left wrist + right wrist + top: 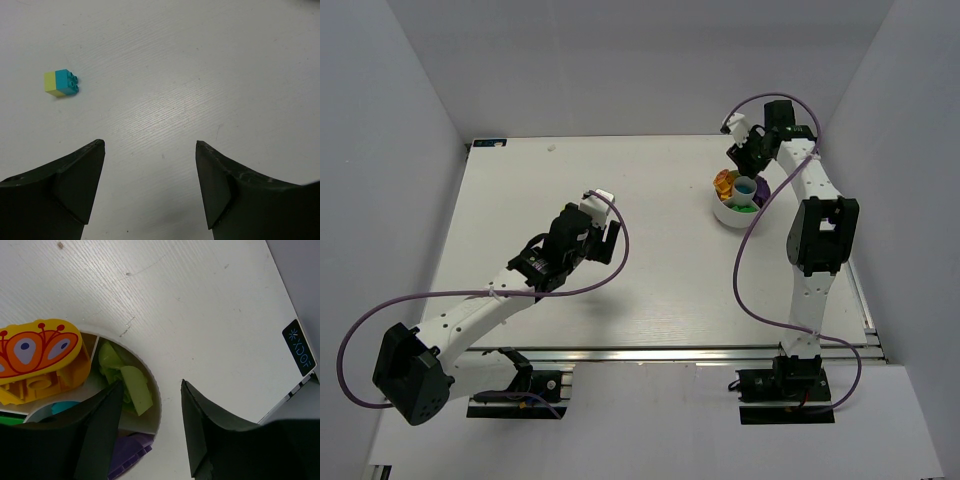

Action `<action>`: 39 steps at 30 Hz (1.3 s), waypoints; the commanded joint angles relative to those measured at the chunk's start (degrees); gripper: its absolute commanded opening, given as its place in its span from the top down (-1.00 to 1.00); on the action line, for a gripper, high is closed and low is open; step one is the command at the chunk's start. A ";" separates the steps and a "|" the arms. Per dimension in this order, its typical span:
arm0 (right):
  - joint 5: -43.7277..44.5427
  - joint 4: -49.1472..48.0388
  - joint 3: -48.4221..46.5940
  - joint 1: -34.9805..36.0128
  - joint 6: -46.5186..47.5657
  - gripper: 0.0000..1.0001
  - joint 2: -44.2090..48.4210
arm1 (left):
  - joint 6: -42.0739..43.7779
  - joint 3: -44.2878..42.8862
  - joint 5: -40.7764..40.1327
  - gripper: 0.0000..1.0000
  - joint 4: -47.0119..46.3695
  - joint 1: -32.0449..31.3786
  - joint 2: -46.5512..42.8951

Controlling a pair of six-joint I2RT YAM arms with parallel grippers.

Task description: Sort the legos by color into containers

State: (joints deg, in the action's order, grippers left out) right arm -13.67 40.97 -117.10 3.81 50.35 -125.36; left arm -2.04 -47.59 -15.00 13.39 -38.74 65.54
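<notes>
The left tool (150, 145) is hanging open and empty over the bare counter (210, 75), its two dark jaws standing wide apart. Ahead of it and off to its left, a two-coloured brick (60, 83) is lying alone on its side, with its pale yellow half and cyan half end to end. Its long axis is running roughly across the wrist view, nearly parallel to the line between the jaws. Judging by where the left arm is reaching, this brick is sitting well apart from the bowl (158, 410), on the bowl's left. The left arm therefore looks much the nearer one to fetch it, probably after turning its wrist to close across the short sides. The right tool (151, 384) is hovering open over the bowl's rim, gripping nothing. Pale green bricks (135, 387) are lying in the bowl beneath it, beside a yellow piece printed with an orange butterfly (40, 352). Purple bricks (131, 450) are showing in a neighbouring compartment. Beyond the bowl, at the counter's edge, a dark label (298, 347) is reading "XDOF".
</notes>
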 commanded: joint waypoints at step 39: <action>-35.83 -41.59 63.31 2.69 -42.26 -0.52 62.69 | -60.35 -40.03 5.25 -0.91 37.06 25.47 40.63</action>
State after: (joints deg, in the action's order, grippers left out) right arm -53.74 3.38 -53.78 6.76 7.94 -64.64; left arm -54.68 -84.97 -11.35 44.97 -13.34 106.17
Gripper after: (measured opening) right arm 0.778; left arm 0.960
